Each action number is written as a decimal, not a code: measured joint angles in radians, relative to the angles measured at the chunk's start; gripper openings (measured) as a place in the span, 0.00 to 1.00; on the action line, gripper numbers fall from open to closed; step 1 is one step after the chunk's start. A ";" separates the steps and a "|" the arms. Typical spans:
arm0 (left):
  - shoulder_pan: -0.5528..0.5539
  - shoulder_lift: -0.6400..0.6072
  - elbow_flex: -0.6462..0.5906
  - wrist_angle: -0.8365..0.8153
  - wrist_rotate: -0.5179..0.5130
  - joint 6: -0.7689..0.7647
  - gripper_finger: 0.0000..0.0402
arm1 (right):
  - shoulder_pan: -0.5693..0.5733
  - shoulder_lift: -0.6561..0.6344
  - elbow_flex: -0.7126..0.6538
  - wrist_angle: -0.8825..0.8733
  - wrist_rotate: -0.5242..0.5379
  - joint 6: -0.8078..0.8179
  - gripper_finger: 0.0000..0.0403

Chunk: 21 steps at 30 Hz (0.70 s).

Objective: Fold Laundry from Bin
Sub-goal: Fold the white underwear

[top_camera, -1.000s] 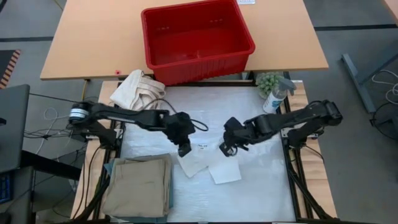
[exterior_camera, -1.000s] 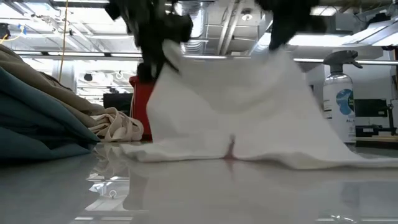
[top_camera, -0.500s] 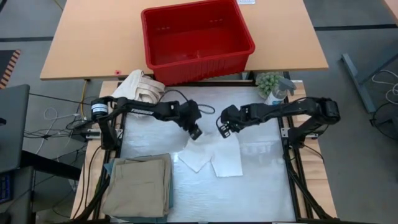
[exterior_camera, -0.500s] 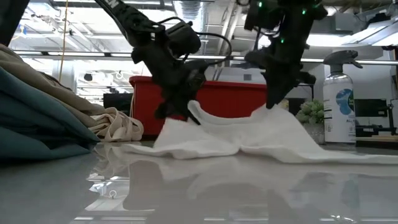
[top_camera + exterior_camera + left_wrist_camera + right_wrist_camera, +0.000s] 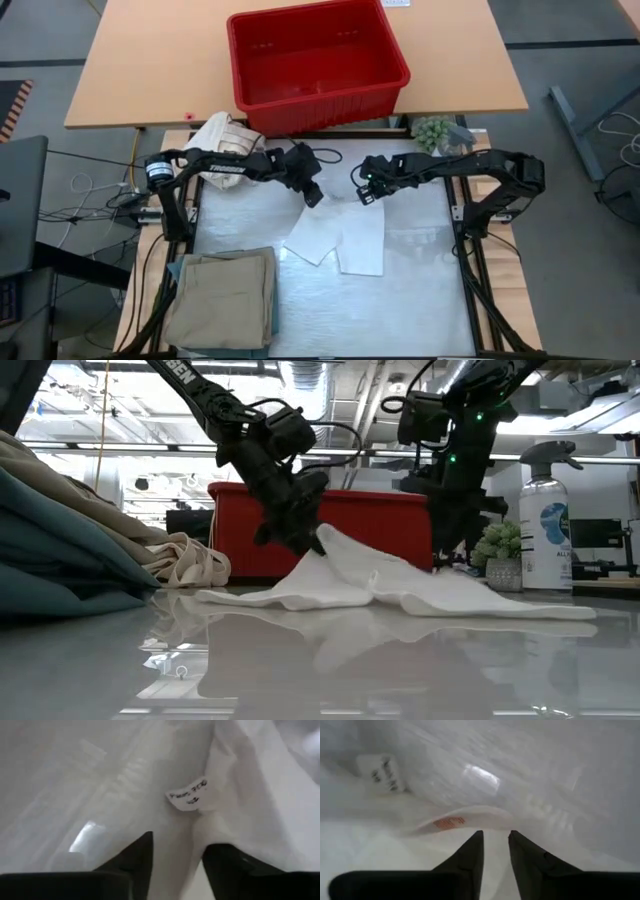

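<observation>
Left gripper (image 5: pixel 313 195) fingers stood parted at the small white cloth's (image 5: pixel 340 240) raised far edge, mid-table. Right gripper (image 5: pixel 366 193) fingers narrowly parted just above the cloth's other far corner. Bin (image 5: pixel 316 62) sat beyond.

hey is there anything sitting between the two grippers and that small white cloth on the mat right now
Nothing visible does. The left gripper and the right gripper both sit right at the far edge of the small white cloth, fingers parted, with a stack of folded clothes beside it.
</observation>
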 joint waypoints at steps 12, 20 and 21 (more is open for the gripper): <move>0.095 0.002 0.000 -0.023 0.043 -0.019 0.56 | -0.031 0.000 0.000 0.064 -0.012 -0.189 0.52; 0.162 0.003 0.000 -0.117 -0.028 0.014 0.56 | 0.040 0.000 0.001 0.103 -0.031 -0.262 0.53; 0.171 0.003 0.000 -0.117 -0.034 0.007 0.57 | 0.048 0.000 0.001 0.104 -0.031 -0.262 0.53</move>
